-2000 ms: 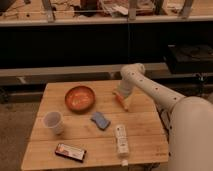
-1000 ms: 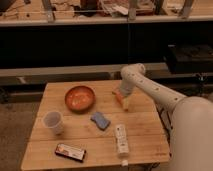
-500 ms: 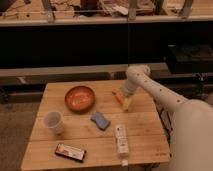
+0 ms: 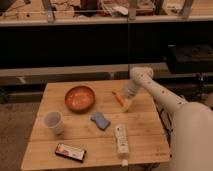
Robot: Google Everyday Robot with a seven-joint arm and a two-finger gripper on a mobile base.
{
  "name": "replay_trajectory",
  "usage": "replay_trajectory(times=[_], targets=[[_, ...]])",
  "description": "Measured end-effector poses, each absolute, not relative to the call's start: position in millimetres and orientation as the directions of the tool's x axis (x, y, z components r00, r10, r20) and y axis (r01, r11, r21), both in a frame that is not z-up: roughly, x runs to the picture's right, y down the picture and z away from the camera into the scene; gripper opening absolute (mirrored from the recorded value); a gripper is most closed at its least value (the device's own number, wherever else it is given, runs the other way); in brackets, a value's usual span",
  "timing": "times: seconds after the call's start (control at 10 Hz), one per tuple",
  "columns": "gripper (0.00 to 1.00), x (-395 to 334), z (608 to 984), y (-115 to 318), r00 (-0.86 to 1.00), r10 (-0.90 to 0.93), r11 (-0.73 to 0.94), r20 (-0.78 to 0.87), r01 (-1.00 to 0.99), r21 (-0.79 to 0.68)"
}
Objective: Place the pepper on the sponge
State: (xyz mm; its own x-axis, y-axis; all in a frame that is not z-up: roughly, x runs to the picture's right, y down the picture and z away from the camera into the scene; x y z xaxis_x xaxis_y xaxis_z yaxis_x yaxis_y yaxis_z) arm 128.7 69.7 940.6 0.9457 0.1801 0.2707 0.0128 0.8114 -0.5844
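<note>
The pepper (image 4: 118,98), a slim orange-red piece, lies at the right side of the wooden table (image 4: 140,127). My gripper (image 4: 126,101) is right at the pepper, reaching down from the white arm on the right. The blue sponge (image 4: 100,120) rests flat near the table's middle, below and left of the pepper, apart from the gripper.
An orange-brown bowl (image 4: 80,98) sits at the back centre. A clear plastic cup (image 4: 53,122) stands at the left. A white remote (image 4: 121,139) lies at the front right, a black-and-orange packet (image 4: 70,152) at the front left. Dark shelving stands behind the table.
The arm's elbow has shifted to the right and slightly down. The gripper stays at the pepper in about the same place. The other objects have not moved.
</note>
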Motion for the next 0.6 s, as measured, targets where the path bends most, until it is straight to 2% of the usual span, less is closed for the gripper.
replay_trajectory(times=[0.6], targets=[[0.8, 133.1, 944.0, 72.8, 0.934, 0.223, 0.808, 0.278, -0.017, -0.589]])
